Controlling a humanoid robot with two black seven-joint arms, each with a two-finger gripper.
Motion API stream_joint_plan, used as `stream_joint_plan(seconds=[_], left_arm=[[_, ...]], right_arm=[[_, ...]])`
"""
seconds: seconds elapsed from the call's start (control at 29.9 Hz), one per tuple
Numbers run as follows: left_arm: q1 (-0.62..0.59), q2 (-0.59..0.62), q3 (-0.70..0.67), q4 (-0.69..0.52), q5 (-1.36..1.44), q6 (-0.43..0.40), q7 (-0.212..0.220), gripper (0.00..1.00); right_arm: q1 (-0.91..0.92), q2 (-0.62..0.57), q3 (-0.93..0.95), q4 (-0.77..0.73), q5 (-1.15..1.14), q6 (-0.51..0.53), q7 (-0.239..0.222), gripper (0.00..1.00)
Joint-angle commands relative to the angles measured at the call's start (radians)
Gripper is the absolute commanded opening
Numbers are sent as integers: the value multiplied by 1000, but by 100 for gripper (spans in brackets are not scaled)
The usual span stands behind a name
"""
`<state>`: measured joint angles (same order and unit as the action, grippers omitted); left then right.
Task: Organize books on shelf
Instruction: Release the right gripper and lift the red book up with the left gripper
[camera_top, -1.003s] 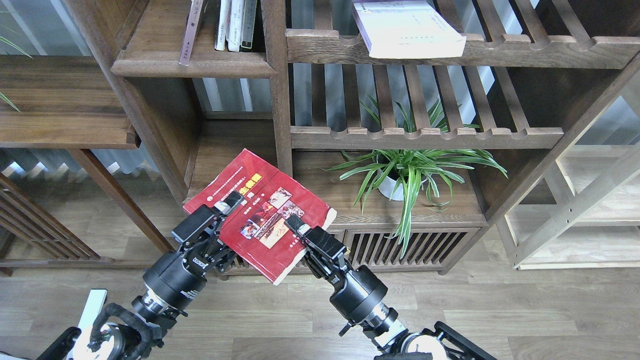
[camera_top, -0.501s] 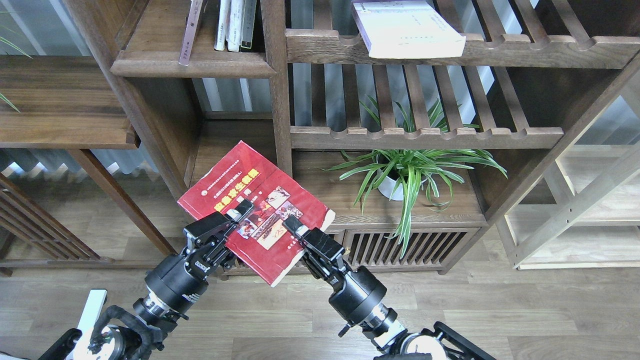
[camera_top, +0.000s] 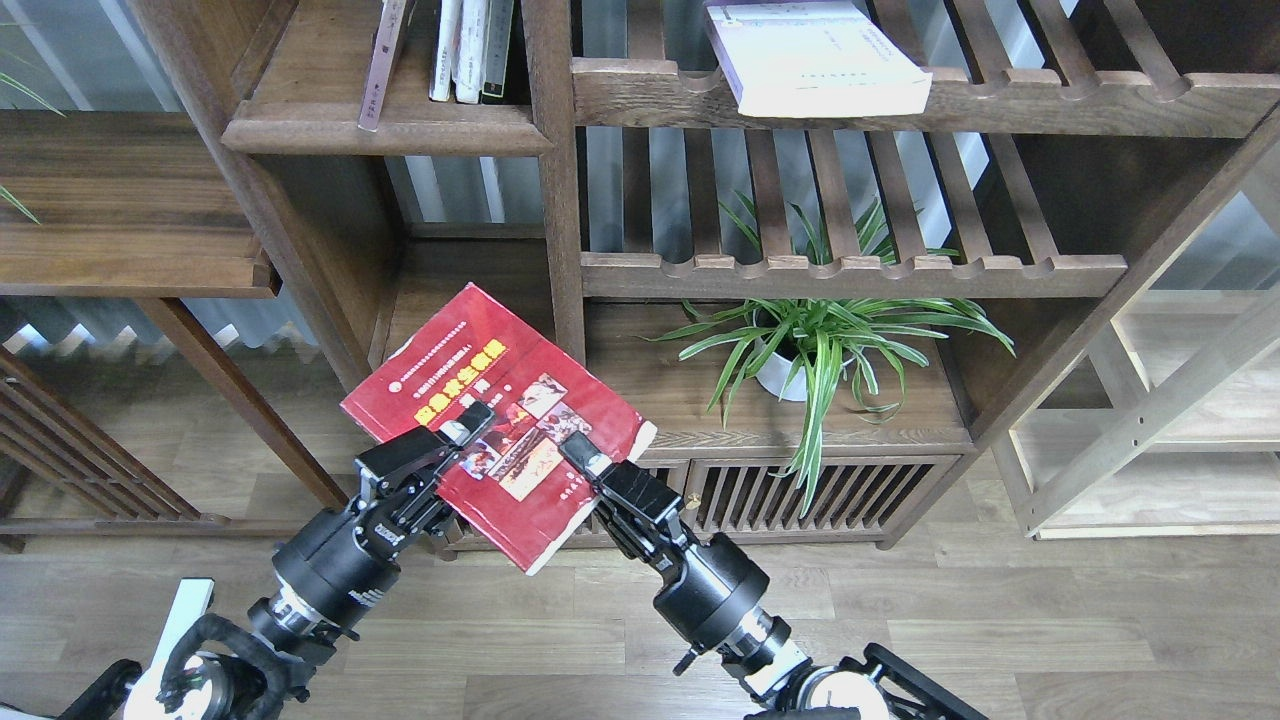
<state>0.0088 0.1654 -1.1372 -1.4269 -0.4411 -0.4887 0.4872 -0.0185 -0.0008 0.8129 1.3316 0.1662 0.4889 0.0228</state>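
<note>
Red book (camera_top: 470, 370) — both grippers clamped.

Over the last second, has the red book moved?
Yes. The red book, held by both grippers, shifted slightly left, away from the bookcase's upright post.

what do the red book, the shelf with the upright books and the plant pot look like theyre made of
Red book: paperback, by the look; slightly glossy printed card cover, worn pale at its corners, page block showing at its lower edge.
Shelf: solid dark-brown wood, visible grain, satin finish, rounded moulded front edge.
Plant pot: smooth and white, probably glazed ceramic or plastic; mostly hidden by leaves, so I cannot tell which.
</note>
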Motion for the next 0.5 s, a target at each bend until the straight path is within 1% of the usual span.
stream_joint_plan(seconds=[0.0,0.07,0.1,0.13,0.17,0.3,0.47], left_arm=[[14,-3,-27,-3,21,0,1,0],[19,-3,-48,-3,42,0,1,0],[22,-3,-62,-4,59,0,1,0],[26,-3,-76,-4,82,0,1,0],[33,-4,-97,-4,117,0,1,0],[36,-4,-173,-9,260,0,1,0],[42,-3,-281,-90,464,0,1,0]], right_arm=[[3,1,2,-2,0,0,-4,46],[2,1,14,-2,-4,0,-3,65],[2,1,26,-3,-7,0,-3,73],[0,1,44,-8,-7,0,-3,79],[-3,1,67,-9,-7,0,-4,84],[-5,1,126,-22,-4,0,-3,90],[-5,-14,179,-40,1,0,-3,93]])
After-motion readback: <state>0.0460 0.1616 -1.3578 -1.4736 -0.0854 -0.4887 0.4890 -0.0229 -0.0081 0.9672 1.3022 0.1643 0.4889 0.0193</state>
